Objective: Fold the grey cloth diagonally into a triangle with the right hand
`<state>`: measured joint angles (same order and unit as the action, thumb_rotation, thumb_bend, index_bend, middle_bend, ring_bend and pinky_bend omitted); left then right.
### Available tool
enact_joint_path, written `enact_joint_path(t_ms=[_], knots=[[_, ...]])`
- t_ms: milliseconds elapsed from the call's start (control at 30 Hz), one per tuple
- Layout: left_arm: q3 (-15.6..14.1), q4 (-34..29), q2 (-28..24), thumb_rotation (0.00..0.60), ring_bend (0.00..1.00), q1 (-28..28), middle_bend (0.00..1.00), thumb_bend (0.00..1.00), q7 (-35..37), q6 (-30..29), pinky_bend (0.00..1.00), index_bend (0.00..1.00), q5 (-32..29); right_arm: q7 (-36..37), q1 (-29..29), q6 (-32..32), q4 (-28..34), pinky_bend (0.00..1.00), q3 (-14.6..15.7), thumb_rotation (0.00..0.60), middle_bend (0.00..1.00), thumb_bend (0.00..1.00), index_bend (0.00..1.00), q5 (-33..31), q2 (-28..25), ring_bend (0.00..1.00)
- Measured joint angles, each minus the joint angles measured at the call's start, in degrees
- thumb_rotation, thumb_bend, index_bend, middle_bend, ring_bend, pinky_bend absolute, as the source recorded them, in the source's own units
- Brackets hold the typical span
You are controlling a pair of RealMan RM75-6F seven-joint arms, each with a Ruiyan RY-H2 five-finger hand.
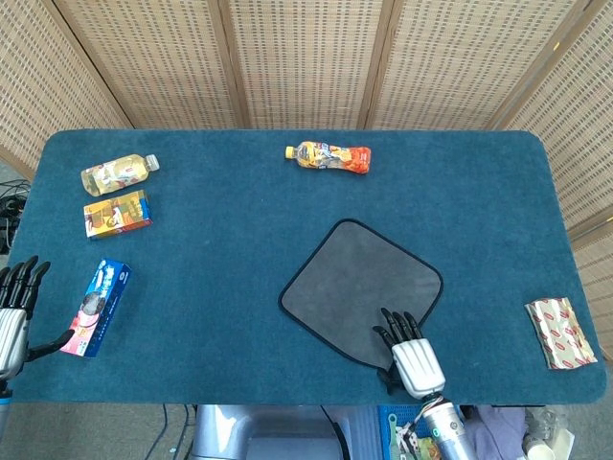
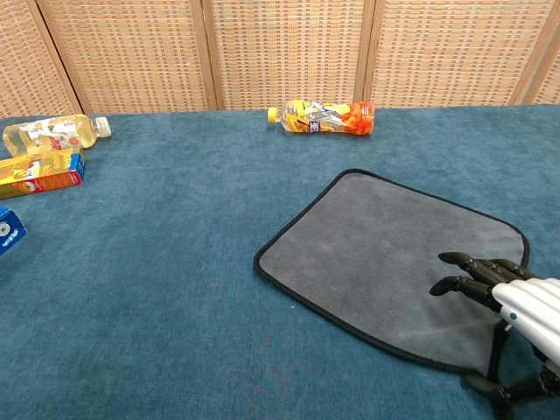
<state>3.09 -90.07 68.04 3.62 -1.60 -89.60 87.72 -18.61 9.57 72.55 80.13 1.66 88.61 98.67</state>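
Grey cloth (image 1: pixel 359 287) lies flat and unfolded on the table (image 1: pixel 239 240), right of centre near my edge. I've got the right hand (image 1: pixel 407 350) over its nearest corner, fingers apart, gripping nothing. I'm at the reach-in step; next I'd pinch that corner and carry it to the opposite one

right hand (image 1: pixel 409 349): silver-white ribbed shell over the back, slim black segmented fingers (image 2: pixel 464 286) | wrist below: silvery cylinder with a small green mark | left hand (image 1: pixel 13 316): same silver back, black fingers, at frame edge
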Motion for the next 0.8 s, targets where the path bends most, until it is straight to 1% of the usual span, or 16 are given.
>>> enact_joint_path(t_ms=[100, 367, 433, 500, 700, 800], knots=[[0.0, 0.0, 0.0, 0.6, 0.0, 0.0, 0.0, 0.15, 0.0, 0.0, 0.0, 0.0, 0.1, 0.0, 0.0, 0.3, -0.1, 0.0, 0.0, 0.6, 0.0, 0.46, 0.18, 0.0, -0.1, 0.0], [-0.1, 0.0, 0.1, 0.6, 0.0, 0.0, 0.0, 0.15, 0.0, -0.2, 0.0, 0.0, 0.5, 0.2, -0.1, 1.2, -0.2, 0.0, 0.0, 0.6, 0.0, 0.48, 0.18, 0.1, -0.2, 0.0], [-0.2, 0.0, 0.1, 0.6, 0.0, 0.0, 0.0, 0.15, 0.0, -0.2, 0.0, 0.0, 0.5, 0.2, -0.1, 1.5, -0.3, 0.0, 0.0, 0.6, 0.0, 0.51, 0.18, 0.2, -0.3, 0.0], [-0.2, 0.1, 0.1, 0.6, 0.0, 0.0, 0.0, 0.15, 0.1, -0.2, 0.0, 0.0, 0.5, 0.2, -0.1, 1.6, -0.3, 0.0, 0.0, 0.6, 0.0, 0.57, 0.18, 0.2, -0.3, 0.0], [-0.2, 0.1, 0.2, 0.6, 0.0, 0.0, 0.0, 0.15, 0.2, -0.3, 0.0, 0.0, 0.6, 1.2, -0.1, 2.5, -0.2, 0.0, 0.2, 0.6, 0.0, 0.63, 0.18, 0.8, -0.5, 0.0], [-0.2, 0.1, 0.2, 0.6, 0.0, 0.0, 0.0, 0.15, 0.2, -0.4, 0.0, 0.0, 0.6, 1.0, 0.0, 2.5, -0.2, 0.0, 0.3, 0.6, 0.0, 0.64, 0.18, 1.0, -0.7, 0.0]])
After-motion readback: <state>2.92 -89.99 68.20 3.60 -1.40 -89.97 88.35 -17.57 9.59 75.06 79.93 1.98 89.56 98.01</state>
